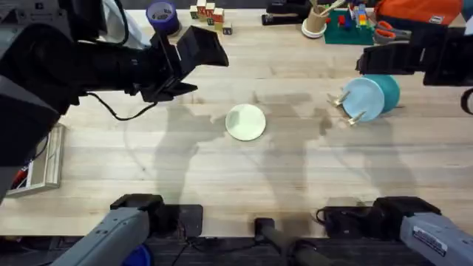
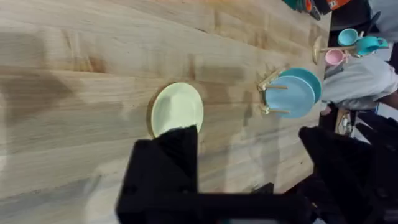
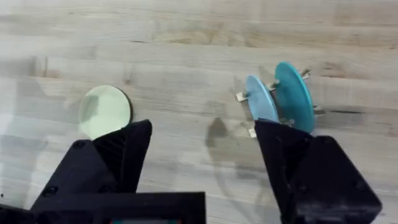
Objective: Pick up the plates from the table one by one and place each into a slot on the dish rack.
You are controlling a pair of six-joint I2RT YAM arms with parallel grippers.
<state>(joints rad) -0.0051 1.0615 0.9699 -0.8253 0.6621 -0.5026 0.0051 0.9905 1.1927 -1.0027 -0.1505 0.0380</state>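
One cream plate [image 1: 245,122] left flat mid-desk [image 1: 222,170]; two blue plates [image 1: 367,96] already upright in rack [image 1: 347,109] toward right edge. Left claw [image 2: 249,174] spread, empty; right claw [image 3: 202,168] likewise. Thin, flat rim: likely to slip, or knock rack on insertion.
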